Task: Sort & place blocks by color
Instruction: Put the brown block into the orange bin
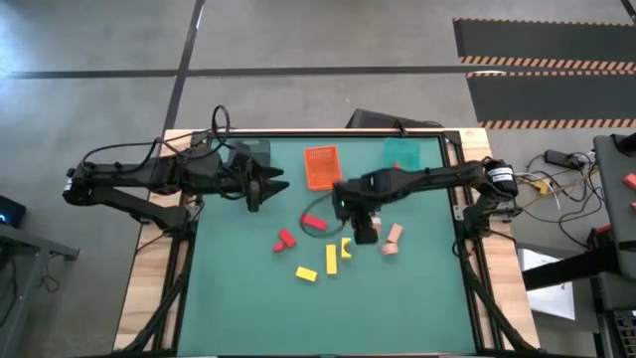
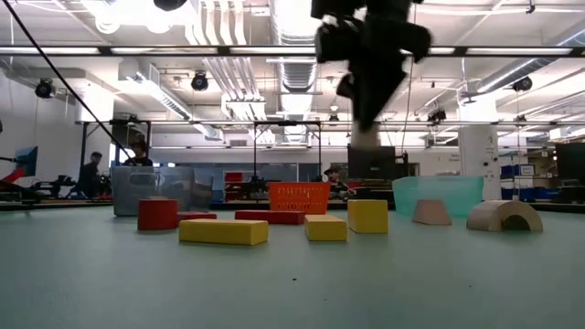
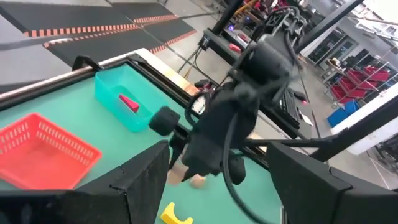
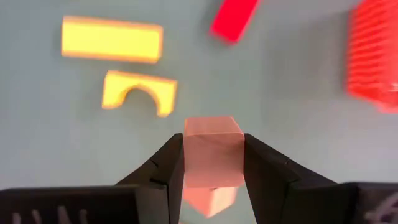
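Note:
My right gripper hangs over the middle of the green table, shut on a pale pinkish-tan cube. Another tan block lies right below it, and tan blocks rest flat beside it. A yellow bar, a yellow arch and a red bar lie flat on the mat. More red blocks and yellow blocks lie nearer the left. My left gripper waits open by the table's far left, touching nothing. My right gripper pinches the tan cube by two opposite side faces between its two fingers. The fingers come from above, pointing down. The cube is lifted clear of the table and sits upright, level between the fingers.
An orange mesh tray and a teal tray stand at the far edge, the teal one with a red block inside. A dark grey tray stands far left. Bare mat lies toward the near edge.

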{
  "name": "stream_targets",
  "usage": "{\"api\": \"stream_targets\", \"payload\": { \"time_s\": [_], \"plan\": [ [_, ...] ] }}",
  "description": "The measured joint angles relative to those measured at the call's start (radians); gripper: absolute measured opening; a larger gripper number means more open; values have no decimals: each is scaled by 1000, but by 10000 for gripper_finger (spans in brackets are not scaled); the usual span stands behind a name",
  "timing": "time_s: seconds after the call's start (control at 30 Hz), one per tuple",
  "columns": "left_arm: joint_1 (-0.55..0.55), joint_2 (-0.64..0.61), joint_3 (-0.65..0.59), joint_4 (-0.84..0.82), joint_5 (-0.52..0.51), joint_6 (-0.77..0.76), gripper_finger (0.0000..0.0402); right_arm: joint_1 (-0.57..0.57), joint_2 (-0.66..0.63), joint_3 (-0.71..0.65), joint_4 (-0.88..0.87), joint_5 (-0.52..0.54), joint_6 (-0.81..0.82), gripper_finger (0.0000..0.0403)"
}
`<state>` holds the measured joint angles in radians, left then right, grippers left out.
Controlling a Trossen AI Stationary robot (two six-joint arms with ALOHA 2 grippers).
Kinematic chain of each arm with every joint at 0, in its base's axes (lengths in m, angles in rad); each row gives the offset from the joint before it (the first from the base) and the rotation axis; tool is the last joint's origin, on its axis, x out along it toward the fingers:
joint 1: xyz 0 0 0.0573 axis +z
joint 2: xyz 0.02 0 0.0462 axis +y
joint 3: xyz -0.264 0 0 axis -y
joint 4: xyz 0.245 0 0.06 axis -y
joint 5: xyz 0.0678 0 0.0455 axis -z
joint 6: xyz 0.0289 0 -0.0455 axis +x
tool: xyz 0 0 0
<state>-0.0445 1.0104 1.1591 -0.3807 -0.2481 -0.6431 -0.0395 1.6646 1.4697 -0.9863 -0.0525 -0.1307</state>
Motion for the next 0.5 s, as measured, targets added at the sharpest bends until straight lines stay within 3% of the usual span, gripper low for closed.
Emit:
{"api": "stream_targets", "payload": {
  "time_s": [0.5],
  "plan": [
    [45, -159, 0, 6, -338, 59, 253, -198, 12, 242, 0, 26, 43, 119]
  ]
}}
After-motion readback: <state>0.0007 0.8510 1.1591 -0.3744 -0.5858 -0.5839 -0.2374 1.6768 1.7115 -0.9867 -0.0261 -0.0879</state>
